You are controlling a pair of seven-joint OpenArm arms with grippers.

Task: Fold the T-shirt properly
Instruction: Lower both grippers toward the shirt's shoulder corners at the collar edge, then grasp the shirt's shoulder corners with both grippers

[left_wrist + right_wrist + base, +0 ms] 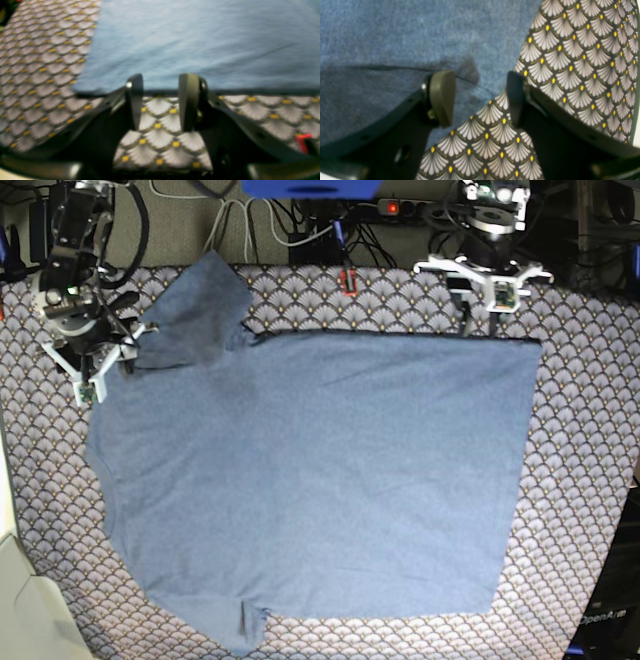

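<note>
Now both grippers, left [160,102] and right [480,97], gape empty; shirt [310,470] edge at twelve o'clock of left.

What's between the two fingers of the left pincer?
In the left wrist view, only the scallop-patterned tablecloth shows between the left pincer fingers. The T-shirt edge lies just past their tips.
</note>
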